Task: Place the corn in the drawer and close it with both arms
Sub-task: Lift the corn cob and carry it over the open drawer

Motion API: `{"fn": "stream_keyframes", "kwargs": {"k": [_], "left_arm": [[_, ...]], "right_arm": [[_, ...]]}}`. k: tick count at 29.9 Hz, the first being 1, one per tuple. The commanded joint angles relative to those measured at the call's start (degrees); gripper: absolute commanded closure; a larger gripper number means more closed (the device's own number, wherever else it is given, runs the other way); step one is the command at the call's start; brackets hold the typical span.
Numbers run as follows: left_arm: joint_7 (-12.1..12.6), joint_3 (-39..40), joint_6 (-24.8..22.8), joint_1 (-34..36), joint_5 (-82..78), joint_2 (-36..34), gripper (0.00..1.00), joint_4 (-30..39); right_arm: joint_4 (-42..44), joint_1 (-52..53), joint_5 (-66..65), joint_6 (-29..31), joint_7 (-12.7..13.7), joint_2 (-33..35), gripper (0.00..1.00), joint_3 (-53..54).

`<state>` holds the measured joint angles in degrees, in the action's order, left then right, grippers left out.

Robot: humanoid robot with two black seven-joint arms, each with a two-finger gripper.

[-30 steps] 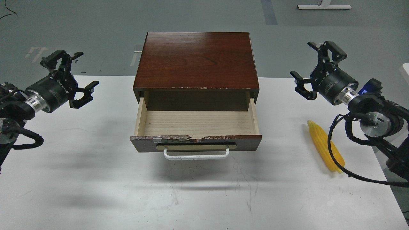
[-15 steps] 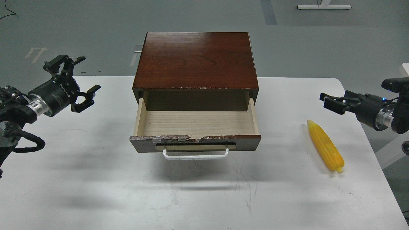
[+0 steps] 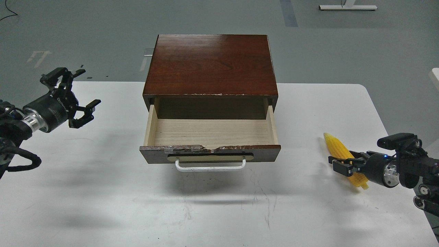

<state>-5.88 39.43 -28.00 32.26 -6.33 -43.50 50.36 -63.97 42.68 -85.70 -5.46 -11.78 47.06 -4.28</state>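
Corn (image 3: 337, 148) lies on the white counter (image 3: 103, 192) directly under your right tool (image 3: 339, 165), its pointed tip reaching up and away beyond the fingers, its blunt end showing just below the tool's body. Your right tool points left across the cob, low over the counter. You see it from the side, its fingers partly closed around the middle of the corn. A small blue light glows on the wrist behind it.

Well to the left of that tool stands the drawer (image 3: 211, 132), pulled out of the dark brown cabinet (image 3: 211, 65). Its pale wood floor shows bare, its brown front is chipped along the top edge, and the white handle (image 3: 210, 166) sits on a tan oval plate facing you.

Your left tool (image 3: 79, 91) hangs above the counter's far left part, well apart from the drawer, which lies to its right. Its two clawed fingers are spread wide, with nothing between them. One finger reaches up past the counter's far edge, the other points right toward the cabinet. The silver wrist ring and a loop of black cable (image 3: 20, 159) trail behind it toward the left edge of your view.
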Motion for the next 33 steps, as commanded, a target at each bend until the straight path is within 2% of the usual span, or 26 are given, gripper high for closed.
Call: {"fn": "stream_keyframes", "kwargs": {"k": [1, 2, 6, 11, 14, 15, 18, 21, 29, 31, 33], "left_arm": [[-0.01, 0.03, 0.00, -0.01, 0.00, -0.44, 0.02, 0.00], [0.08, 0.03, 0.00, -0.10, 0.00, -0.53, 0.02, 0.00], [0.08, -0.15, 0.00, -0.10, 0.00, -0.71, 0.02, 0.00], [0.08, -0.15, 0.00, -0.01, 0.00, -0.97, 0.02, 0.00], [0.08, -0.15, 0.00, -0.10, 0.00, -1.50, 0.02, 0.00], [0.08, -0.15, 0.00, -0.10, 0.00, -1.67, 0.02, 0.00], [0.08, -0.15, 0.00, -0.10, 0.00, -2.02, 0.02, 0.00], [0.08, -0.15, 0.00, -0.10, 0.00, -2.47, 0.02, 0.00], [-0.01, 0.03, 0.00, -0.10, 0.00, -3.26, 0.02, 0.00], [-0.01, 0.03, 0.00, -0.10, 0.00, -3.52, 0.02, 0.00], [-0.01, 0.03, 0.00, -0.10, 0.09, -3.87, 0.02, 0.00]], "right_arm": [[0.16, -0.59, 0.00, -0.51, -0.08, -0.65, 0.92, -0.46], [-0.02, -0.24, 0.00, -1.04, -0.08, -0.48, 1.00, -0.46], [-0.10, 1.78, 0.18, -3.85, -0.35, -0.39, 1.00, -0.46], [0.25, 10.56, 0.00, -6.57, -2.37, 0.49, 1.00, -0.46], [-0.19, 21.80, -0.43, -8.77, -6.57, 1.46, 1.00, -0.46], [-0.71, 26.61, -1.65, -9.13, -9.02, 1.19, 1.00, -0.46], [-2.47, 35.06, -6.82, -9.22, -12.37, 0.49, 1.00, -0.37], [-3.44, 41.41, -12.81, -9.48, -16.22, -6.77, 1.00, -0.46], [-2.92, 44.50, -19.68, -9.74, -16.22, -22.00, 1.00, -6.61], [-1.52, 43.89, -19.68, -9.74, -16.22, -24.64, 0.86, -8.11], [0.07, 43.01, -19.60, -9.74, -16.22, -26.14, 0.62, -8.55]]}}
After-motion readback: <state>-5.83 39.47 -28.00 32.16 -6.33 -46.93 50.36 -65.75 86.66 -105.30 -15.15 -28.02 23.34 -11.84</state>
